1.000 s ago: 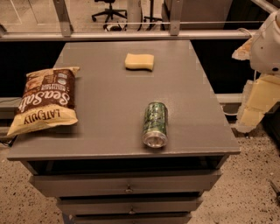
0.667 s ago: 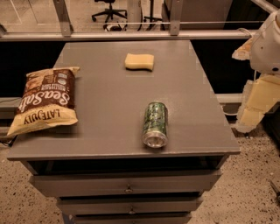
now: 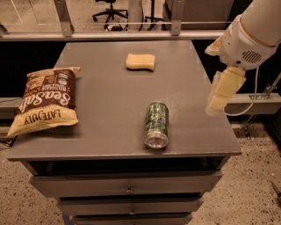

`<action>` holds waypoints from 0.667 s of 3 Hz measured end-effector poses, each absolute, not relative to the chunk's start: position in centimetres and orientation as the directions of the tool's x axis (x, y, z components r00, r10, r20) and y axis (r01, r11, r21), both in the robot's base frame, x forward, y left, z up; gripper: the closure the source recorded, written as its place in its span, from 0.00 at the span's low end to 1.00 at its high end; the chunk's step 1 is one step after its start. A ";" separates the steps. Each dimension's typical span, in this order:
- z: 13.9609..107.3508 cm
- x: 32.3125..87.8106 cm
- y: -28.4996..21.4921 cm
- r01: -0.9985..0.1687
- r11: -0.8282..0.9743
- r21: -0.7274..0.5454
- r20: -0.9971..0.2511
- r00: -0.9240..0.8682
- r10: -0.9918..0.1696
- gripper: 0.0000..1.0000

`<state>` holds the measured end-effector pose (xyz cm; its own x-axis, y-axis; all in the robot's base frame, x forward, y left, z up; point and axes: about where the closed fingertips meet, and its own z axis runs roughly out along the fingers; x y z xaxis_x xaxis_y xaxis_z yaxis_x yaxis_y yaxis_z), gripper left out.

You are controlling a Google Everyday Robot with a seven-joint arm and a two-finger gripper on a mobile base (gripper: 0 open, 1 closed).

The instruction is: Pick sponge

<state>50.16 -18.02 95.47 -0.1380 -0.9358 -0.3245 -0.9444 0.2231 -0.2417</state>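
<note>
The sponge point(image 3: 140, 61) is a small pale yellow block with wavy edges, lying flat on the far middle part of the grey table top point(image 3: 109, 41). My gripper point(image 3: 223, 91) hangs down from the white arm at the table's right edge, above the surface. It is well to the right of the sponge and nearer to me, and it touches nothing.
A green can point(image 3: 156, 124) lies on its side near the front middle of the table, to the left of the gripper. A brown and yellow chip bag point(image 3: 46, 100) lies at the left. Drawers point(image 3: 127, 186) sit under the top. A rail and an office chair point(image 3: 112, 9) stand behind.
The arm has moved left, bringing the gripper from beside the table to over its right edge. The sponge, can and bag have not moved.
</note>
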 end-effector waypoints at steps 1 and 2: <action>94.4 55.2 -15.1 -0.948 0.195 -0.253 -0.391 -0.084 -0.917 0.00; 93.2 60.5 -11.8 -0.950 0.194 -0.245 -0.475 -0.057 -0.878 0.00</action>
<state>60.54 -11.81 93.24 -0.0566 -0.8781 -0.4751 -0.9500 0.1937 -0.2449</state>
